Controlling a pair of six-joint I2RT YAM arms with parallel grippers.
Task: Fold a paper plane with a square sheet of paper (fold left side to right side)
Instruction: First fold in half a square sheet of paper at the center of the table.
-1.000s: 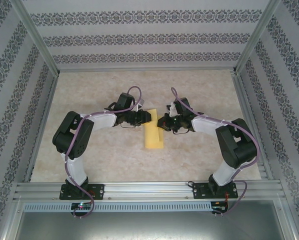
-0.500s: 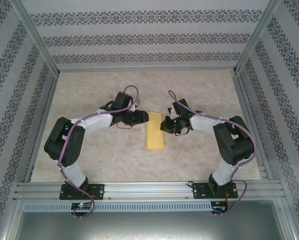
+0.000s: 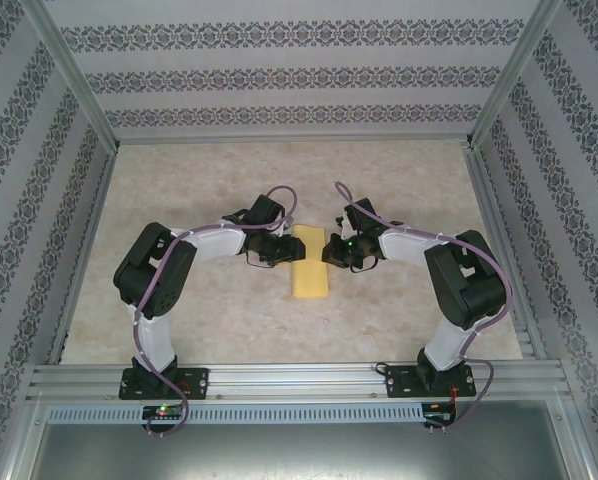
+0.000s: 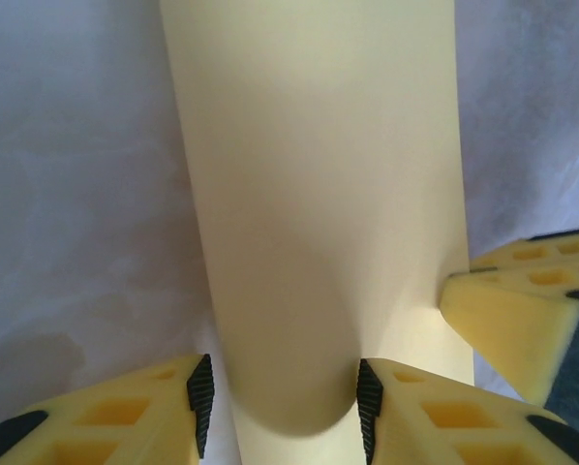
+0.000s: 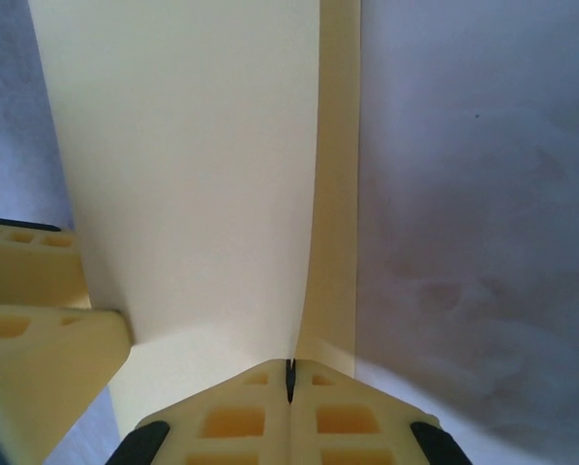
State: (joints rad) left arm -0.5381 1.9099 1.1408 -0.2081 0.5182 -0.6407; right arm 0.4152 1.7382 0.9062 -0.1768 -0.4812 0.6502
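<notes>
Paper (image 3: 311,276): yellow, folded into a narrow strip, lying near-to-far at mid-scene; upper layer bowed, not flat.

The top camera is fixed high above and behind the arm bases (image 3: 164,380). It looks down and forward over the whole table (image 3: 399,180) to the back wall (image 3: 299,75), from far off. Each wrist camera rides just behind its own gripper and looks along the fingers at the table from very close: the left gripper (image 4: 285,407) and the right gripper (image 5: 289,378) sit at the bottom edge of their views. All three views share the sheet of paper (image 3: 310,268), and each wrist view catches the other gripper's finger at its side.
</notes>
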